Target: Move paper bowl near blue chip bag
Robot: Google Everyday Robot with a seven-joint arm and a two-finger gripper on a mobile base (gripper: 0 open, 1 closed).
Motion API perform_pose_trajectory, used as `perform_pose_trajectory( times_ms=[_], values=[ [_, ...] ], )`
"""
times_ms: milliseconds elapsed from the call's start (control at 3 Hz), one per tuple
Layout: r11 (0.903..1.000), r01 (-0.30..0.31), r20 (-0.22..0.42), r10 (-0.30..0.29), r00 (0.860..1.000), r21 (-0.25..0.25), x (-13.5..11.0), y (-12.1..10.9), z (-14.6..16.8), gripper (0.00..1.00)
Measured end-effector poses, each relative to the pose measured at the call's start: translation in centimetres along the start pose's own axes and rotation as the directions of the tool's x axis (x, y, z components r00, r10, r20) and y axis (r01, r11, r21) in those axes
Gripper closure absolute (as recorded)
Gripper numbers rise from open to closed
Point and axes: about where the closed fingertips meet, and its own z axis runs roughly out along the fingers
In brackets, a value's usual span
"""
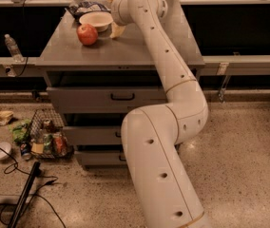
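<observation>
The paper bowl (95, 19) is cream-white and sits upright on the grey cabinet top (125, 51) at the back left. It touches or nearly touches the dark blue chip bag (84, 7) lying just behind it. A red apple (87, 34) stands right in front of the bowl. My gripper (113, 11) is just right of the bowl, open, with one finger up at the back and one finger (117, 30) low beside the bowl. It holds nothing.
My arm runs from the floor up across the right of the cabinet. Drawers (122, 97) face front. A water bottle (11, 46) stands on the left ledge. A wire basket of litter (47, 139), a green packet (20, 131) and a small white bowl (0, 151) lie on the floor.
</observation>
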Motion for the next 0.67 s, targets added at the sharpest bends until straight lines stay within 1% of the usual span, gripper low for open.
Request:
perform_pose_trajectory(
  times_ms=[333,667],
  values=[
    [0.9994,-0.012,-0.059,0.014,0.998,0.033,2.9,-1.1,-1.8,0.00],
    [0.9923,-0.035,-0.151,0.053,0.987,0.119,8.1,-4.2,-6.7,0.01]
  ],
)
